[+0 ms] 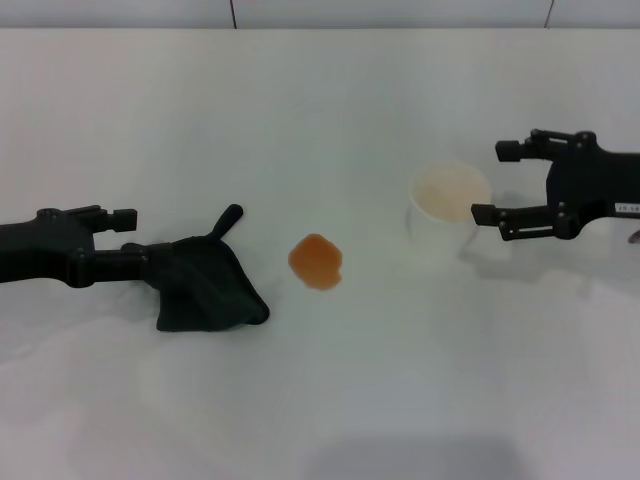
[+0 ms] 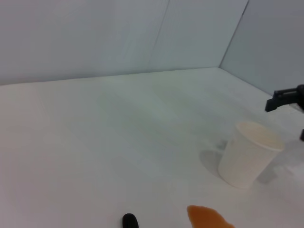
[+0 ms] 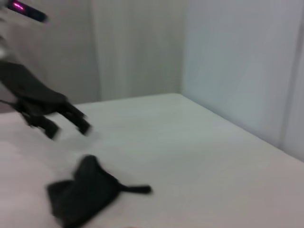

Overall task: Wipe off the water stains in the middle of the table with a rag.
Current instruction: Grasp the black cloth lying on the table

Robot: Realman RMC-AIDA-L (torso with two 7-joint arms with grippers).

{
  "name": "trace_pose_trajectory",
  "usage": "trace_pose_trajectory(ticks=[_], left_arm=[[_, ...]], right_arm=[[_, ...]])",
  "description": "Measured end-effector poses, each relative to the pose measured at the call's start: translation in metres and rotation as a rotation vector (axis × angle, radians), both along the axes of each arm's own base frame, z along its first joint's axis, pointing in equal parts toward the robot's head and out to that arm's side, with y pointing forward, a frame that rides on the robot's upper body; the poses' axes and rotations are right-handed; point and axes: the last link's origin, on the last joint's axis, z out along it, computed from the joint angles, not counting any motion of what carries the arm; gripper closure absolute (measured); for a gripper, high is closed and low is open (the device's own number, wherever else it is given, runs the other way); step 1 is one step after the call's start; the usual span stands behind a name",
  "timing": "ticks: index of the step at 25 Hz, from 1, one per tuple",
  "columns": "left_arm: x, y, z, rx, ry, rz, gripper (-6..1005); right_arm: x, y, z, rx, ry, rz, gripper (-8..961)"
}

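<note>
The left gripper's (image 1: 128, 240) fingers are spread apart, their tips at the near edge of the rag (image 1: 205, 283), with one finger above the cloth but not touching it. The rag lies crumpled on the white surface (image 1: 300, 130), its thin tail pointing away from the robot. Just to its right sits the orange water stain (image 1: 317, 261). Farther right, the right gripper's (image 1: 493, 182) fingers are also spread, open beside a white paper cup (image 1: 448, 210).

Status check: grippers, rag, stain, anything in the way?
Left gripper open at the rag. Right gripper open beside the paper cup. Water stain unwiped on the table; rag alongside, apart. Path unobstructed.
</note>
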Motion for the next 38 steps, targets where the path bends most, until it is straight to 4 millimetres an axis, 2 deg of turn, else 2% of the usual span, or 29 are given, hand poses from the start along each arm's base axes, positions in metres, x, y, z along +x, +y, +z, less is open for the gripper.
trace_pose_trajectory(ticks=[7,15,19,30,38], left_arm=[[0.000,0.000,-0.001,-0.005,0.003,-0.001,156],[0.001,-0.001,-0.001,-0.011,-0.001,-0.002,157],[0.001,-0.001,-0.002,-0.034,0.007,0.011,158],[0.001,0.001,0.006,-0.065,0.021,0.039,159],[0.009,0.008,0.015,-0.121,0.098,0.063,160]], right_arm=[[-0.026,-0.001,0.008,-0.082,-0.085,0.110,84],[-0.040,-0.008,-0.018,-0.151,-0.129,0.154,84],[-0.048,-0.010,-0.024,-0.171,-0.140,0.178,84],[-0.056,-0.007,-0.022,-0.156,-0.128,0.195,84],[-0.054,-0.002,-0.026,-0.123,-0.135,0.171,84]])
